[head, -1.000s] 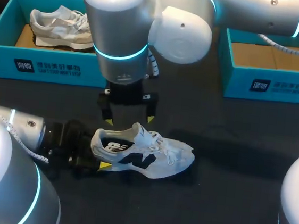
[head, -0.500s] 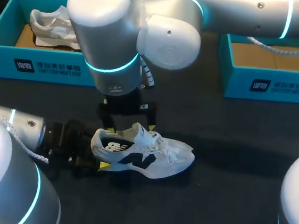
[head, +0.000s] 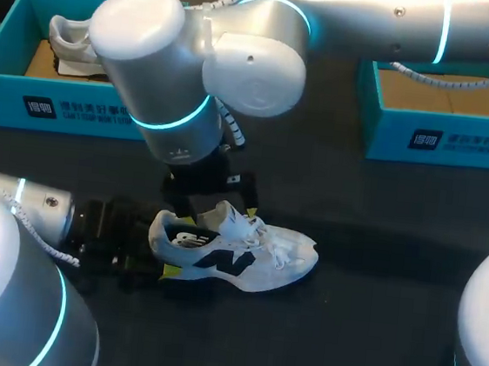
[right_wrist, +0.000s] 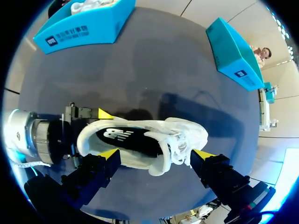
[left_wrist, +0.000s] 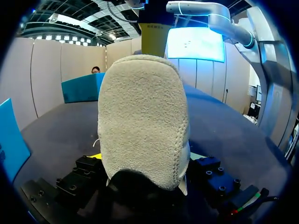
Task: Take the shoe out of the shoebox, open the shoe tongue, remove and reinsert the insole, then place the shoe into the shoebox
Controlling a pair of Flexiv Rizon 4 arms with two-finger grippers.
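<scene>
A white and grey shoe with a dark side logo lies on the black table, toe to the right. Its dark insole shows through the collar. My left gripper comes in low from the left and is shut on the heel, which fills the gap between its fingers. My right gripper, reaching across from the far right, hangs open just above the shoe's collar, one yellow tip on either side of the laces and opening. It holds nothing.
A teal shoebox at the back left holds a second pale shoe. Another teal box at the back right shows brown cardboard inside. My right arm's bulky wrist hides part of the left box.
My right arm has swung left and come down, bringing its open fingers from above the shoe to its collar. The left gripper and shoe have stayed put.
</scene>
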